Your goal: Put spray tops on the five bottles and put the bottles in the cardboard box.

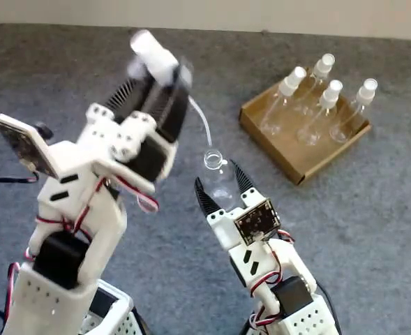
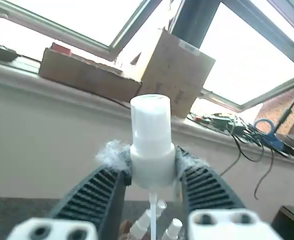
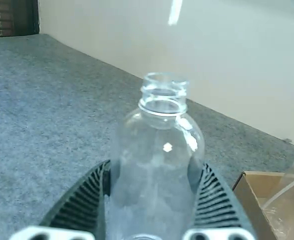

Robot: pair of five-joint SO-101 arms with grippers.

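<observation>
Near the middle of the table [image 1: 372, 230], the right claw [image 1: 220, 180] is pinching a clear bottle [image 1: 213, 159] by its body, upright, with its mouth open and bare; above it and to one side, the left claw [image 1: 156, 73] is pressed onto the collar of a white spray top [image 1: 151, 54], whose thin tube [image 1: 200, 118] hangs down and ends just above the bottle's mouth, though I cannot tell whether the tip has entered it; off to the right-arm side, well apart from both claws, the cardboard box [image 1: 296, 166] holds four bottles [image 1: 317, 105] with their tops already on; so the step in hand looks to be capping the fifth and last bottle, with four fifths of the work done; the next move, as I judge it, calls for bringing the top over the neck so the tube threads straight in, then lowering and seating the collar on the thread while the right claw holds the bottle steady; the tube is slim and bends, so it could catch on the rim and buckle, and a clear, smooth bottle may slip if pushed off-centre.
</observation>
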